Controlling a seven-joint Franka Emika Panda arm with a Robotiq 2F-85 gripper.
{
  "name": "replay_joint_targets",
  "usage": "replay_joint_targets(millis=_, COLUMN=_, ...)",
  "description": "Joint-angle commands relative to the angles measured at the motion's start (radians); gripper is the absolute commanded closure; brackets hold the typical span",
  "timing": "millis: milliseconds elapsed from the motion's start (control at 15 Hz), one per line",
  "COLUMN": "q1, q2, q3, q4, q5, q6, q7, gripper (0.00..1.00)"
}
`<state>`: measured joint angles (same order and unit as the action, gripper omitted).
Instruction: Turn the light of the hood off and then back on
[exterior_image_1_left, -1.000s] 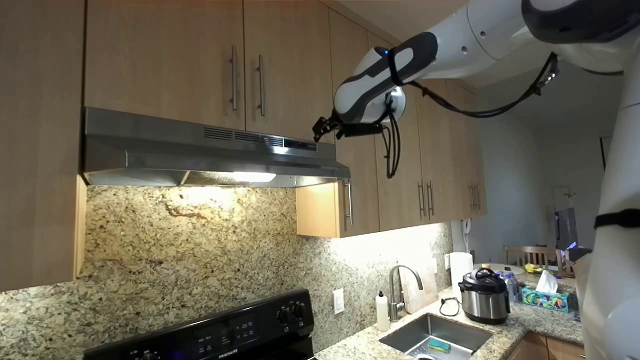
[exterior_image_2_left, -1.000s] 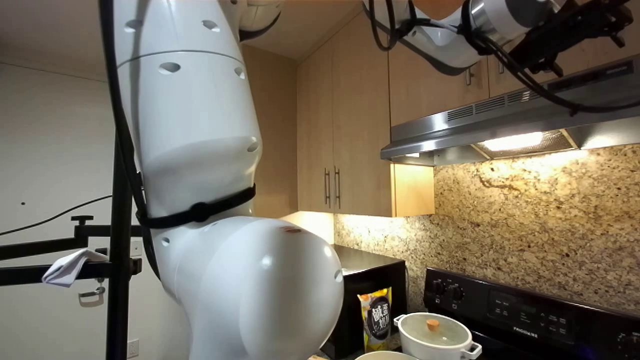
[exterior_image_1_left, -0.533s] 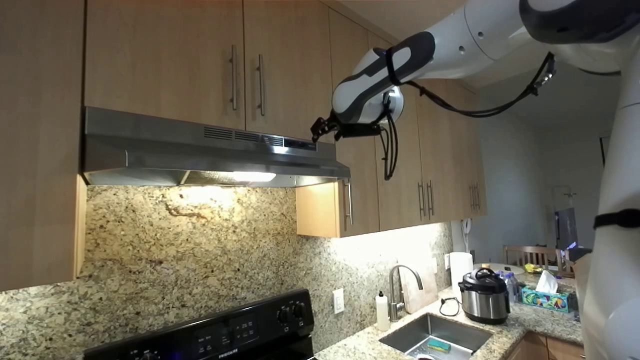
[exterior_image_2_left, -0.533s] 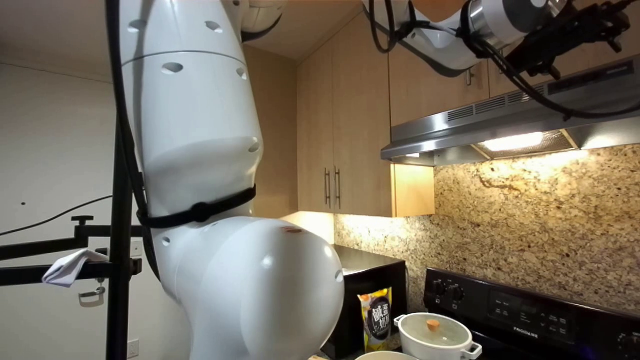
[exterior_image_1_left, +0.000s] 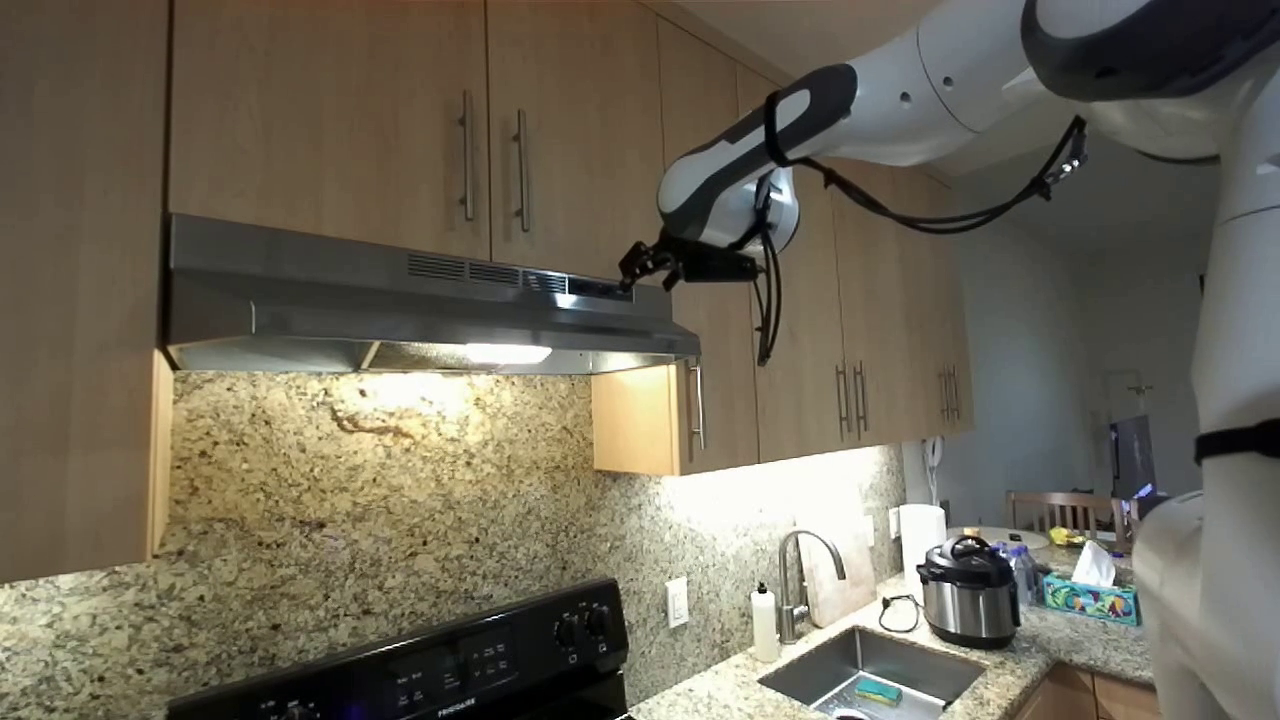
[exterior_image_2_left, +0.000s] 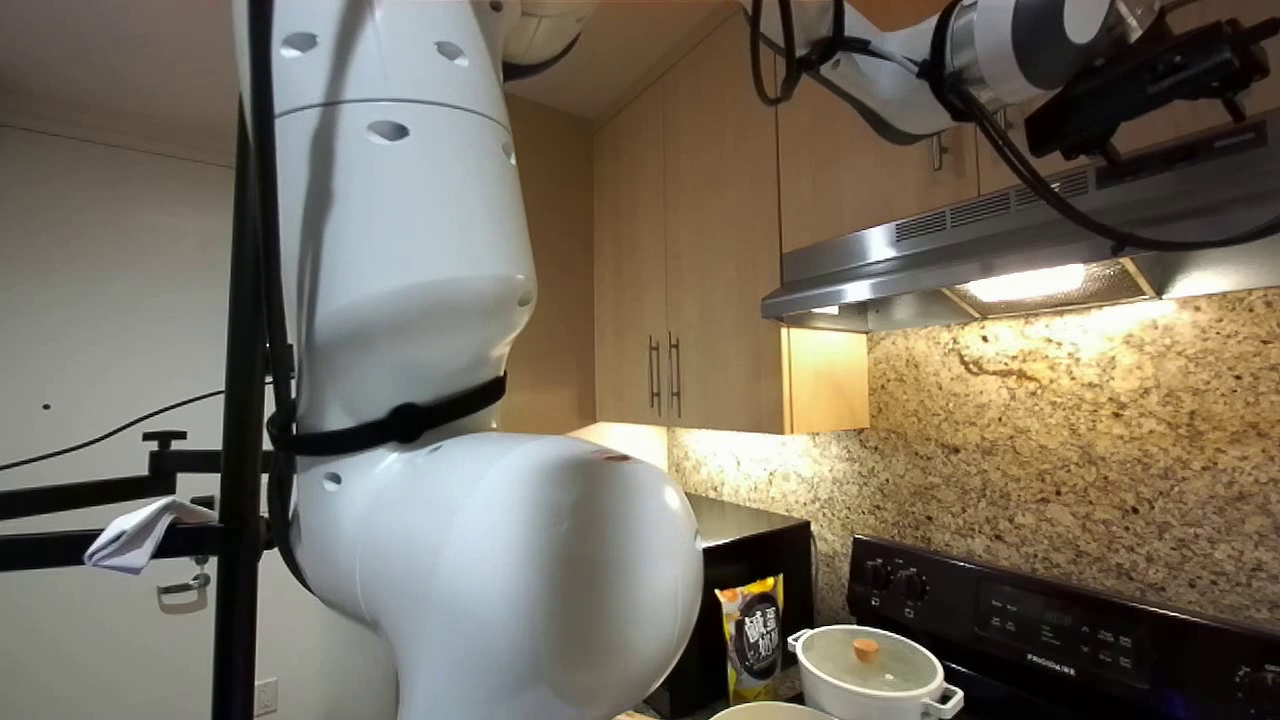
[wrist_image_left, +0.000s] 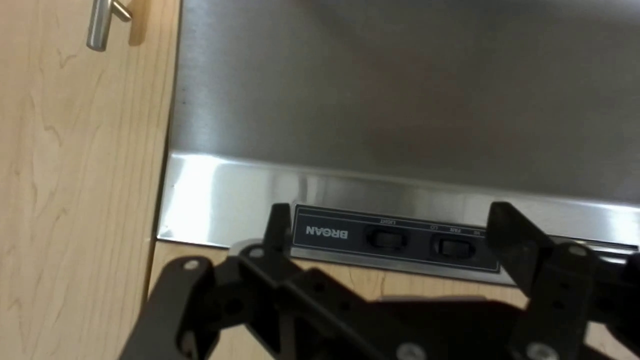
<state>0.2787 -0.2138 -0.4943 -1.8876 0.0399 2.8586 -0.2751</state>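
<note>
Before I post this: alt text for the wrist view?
Open black Robotiq gripper at a BROAN control panel, its lettering upside down, with the LIGHT switch and FAN switch seen between the fingertips; contact can't be judged. The panel is on a stainless-steel range hood. A pale wooden cabinet door with a metal bar handle fills the picture's left side.

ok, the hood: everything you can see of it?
The hood is wide and shallow, apparently brushed stainless steel, fixed beneath wooden cabinets and above the stove. Along its upper front run three vent grilles and a black BROAN panel with a light switch and a fan switch, positions unreadable. Underneath, the light is on, glowing warm by a mesh filter. The jaws stand open close to the panel; whether they touch it is unclear.
</note>
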Motion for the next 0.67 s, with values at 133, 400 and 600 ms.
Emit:
replay_joint_targets(millis=133, q1=0.056, q2=0.073, q3=-0.081, q4=0.116, q5=0.092, q6=-0.098, q7=-0.105, gripper=0.0)
replay_joint_targets(millis=400, q1=0.078, q2=0.12, q3=-0.122, q4=0.172, q5=0.166, q6=-0.165, q7=-0.158, gripper=0.0)
replay_joint_targets(millis=600, q1=0.081, q2=0.155, q3=-0.137, q4=0.216, q5=0.221, q6=-0.199, q7=-0.205, gripper=0.0)
